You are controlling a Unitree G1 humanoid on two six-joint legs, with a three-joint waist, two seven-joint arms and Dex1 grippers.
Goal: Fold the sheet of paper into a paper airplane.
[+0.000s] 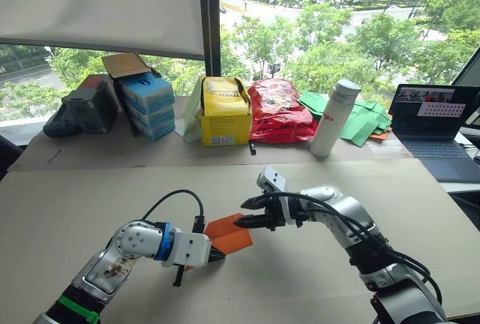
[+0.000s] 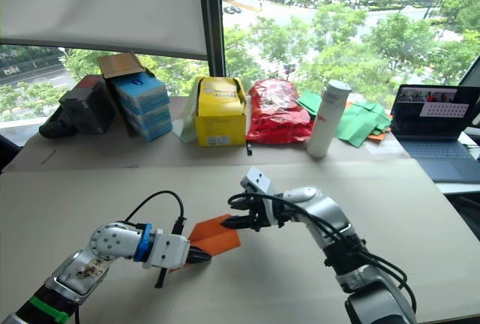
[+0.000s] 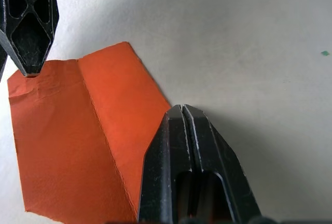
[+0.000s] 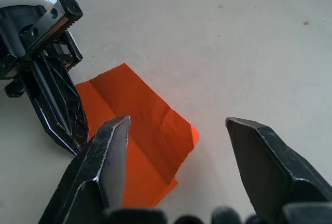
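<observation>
One orange sheet of paper, one white bottle, one laptop

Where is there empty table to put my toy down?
Bare table lies left of the left tool, and right of the right arm toward the laptop. The far edge is crowded: boxes, bags, a bottle, green paper.
</observation>
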